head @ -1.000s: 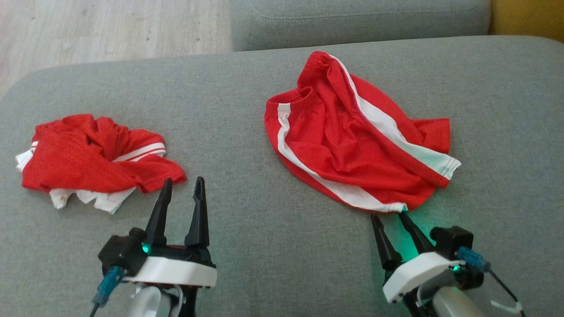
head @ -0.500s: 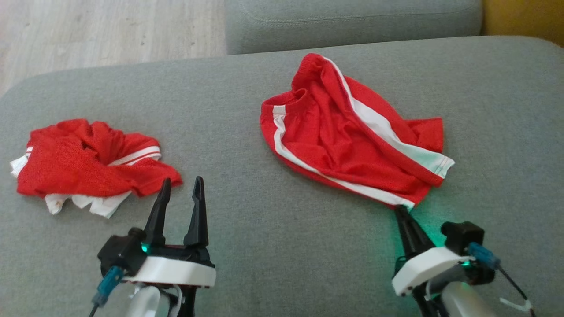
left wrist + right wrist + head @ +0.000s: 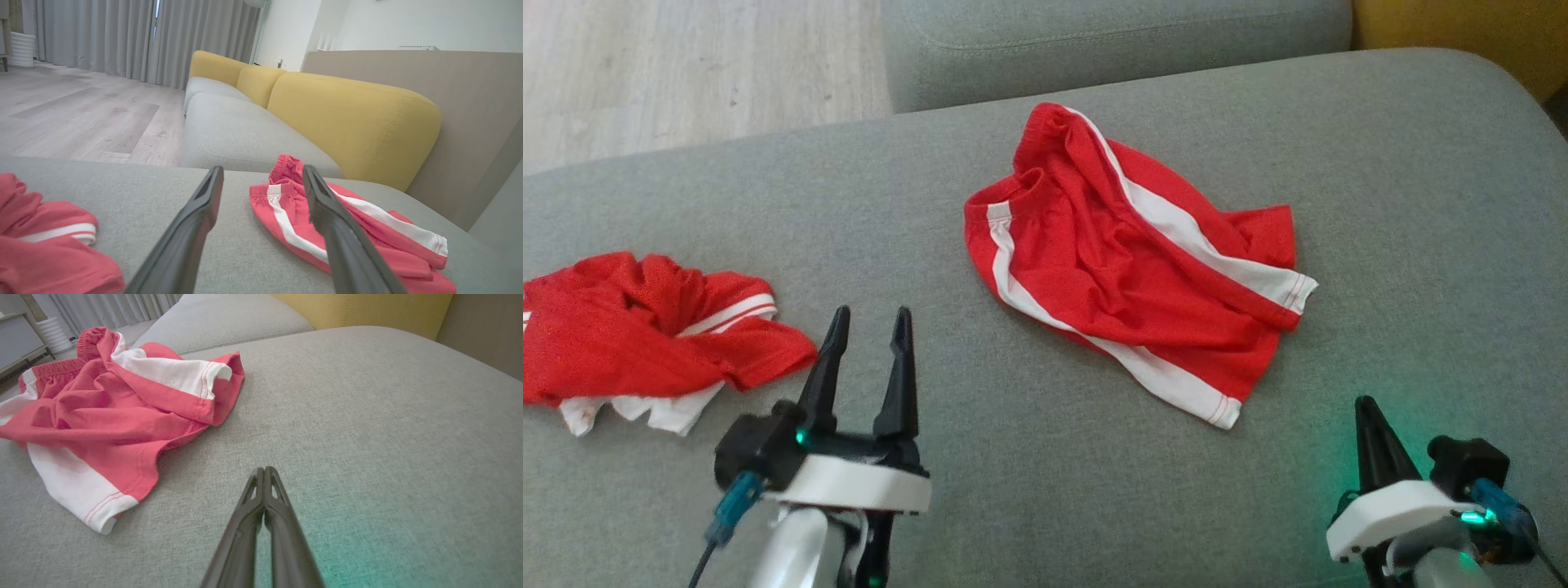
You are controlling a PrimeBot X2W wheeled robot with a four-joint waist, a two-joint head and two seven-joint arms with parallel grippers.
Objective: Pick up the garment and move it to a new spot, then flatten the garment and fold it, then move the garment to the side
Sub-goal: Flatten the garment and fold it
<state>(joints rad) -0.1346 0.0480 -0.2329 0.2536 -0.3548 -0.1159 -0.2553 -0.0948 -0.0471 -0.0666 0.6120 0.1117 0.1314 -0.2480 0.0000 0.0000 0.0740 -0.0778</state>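
The left gripper (image 3: pixel 872 314), at seven o'clock in the head view, has two long black fingers (image 3: pixel 821 384) tapering to narrow points. They are rooted in a black block (image 3: pixel 756 457) above a rounded white wrist plate (image 3: pixel 849 494). A small green light (image 3: pixel 800 438) glows on the block. A blue connector (image 3: pixel 731 510) with a dark cable sits at its eight o'clock side, and a pale silver forearm (image 3: pixel 792 555) lies beneath. The right gripper (image 3: pixel 1365 404), at five o'clock, has the same white plate, black block, blue connector and green glow. Seen up close in its wrist view, its fingers are matte dark grey with slots near the tips.
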